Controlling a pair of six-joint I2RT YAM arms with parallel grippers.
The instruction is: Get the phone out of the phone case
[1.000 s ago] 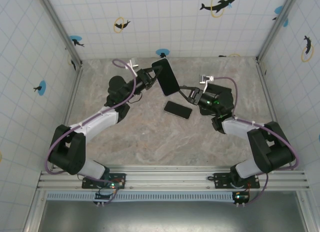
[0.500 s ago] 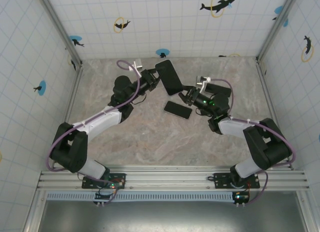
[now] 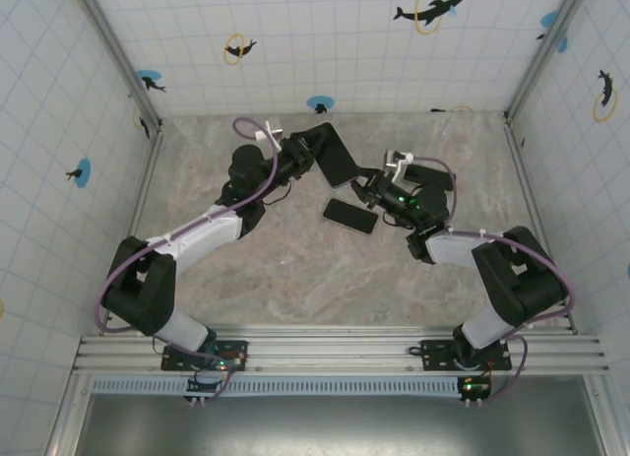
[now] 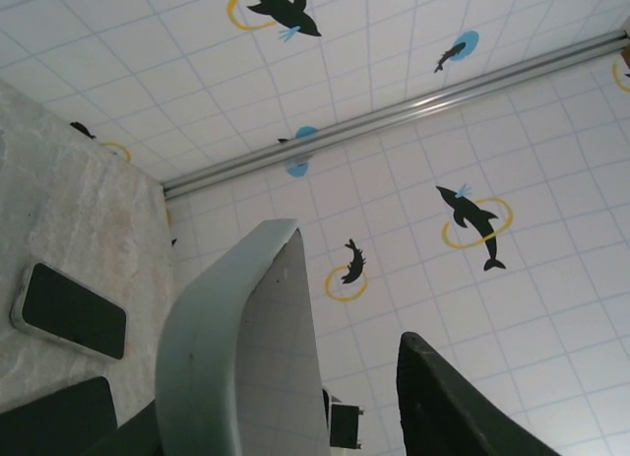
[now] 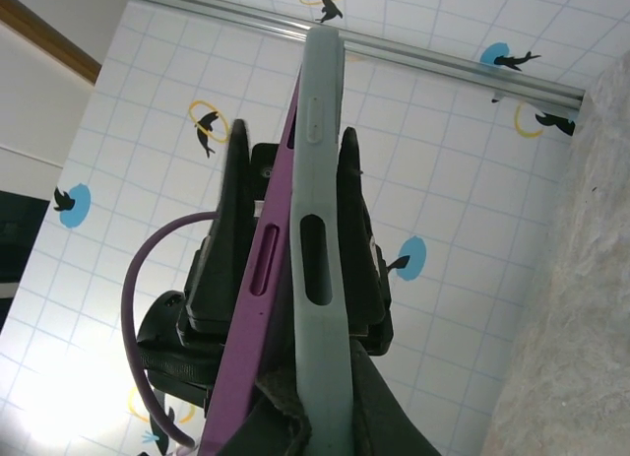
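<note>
the marble-patterned table (image 3: 246, 269) carries both arms reaching in to meet above its far middle, and that meeting explains the pose. the phone case (image 3: 335, 156) is held up off the surface, tilted on edge, so that one arm can steady it while the other works at its end. its dark face in the overhead view suggests to me that the phone is seated inside it and the removal is not yet done.

a second phone (image 3: 350, 216) lies flat on the table just below the raised case, apart from both grippers.

seen edge-on from the right wrist, the case is a pale grey-green band. a purple layer (image 5: 258, 279) lies against it and splays away toward the bottom. whether that is the phone's own edge i cannot tell.

the left gripper (image 3: 303, 161) straddles the case with its jaws parted. from its own camera there is clear air between the case wall and one dark finger (image 4: 453, 407), so it brackets the case rather than clamps it.

the right gripper (image 5: 315, 422) is pinched tight on the case's lower end, where the purple layer also runs in.
</note>
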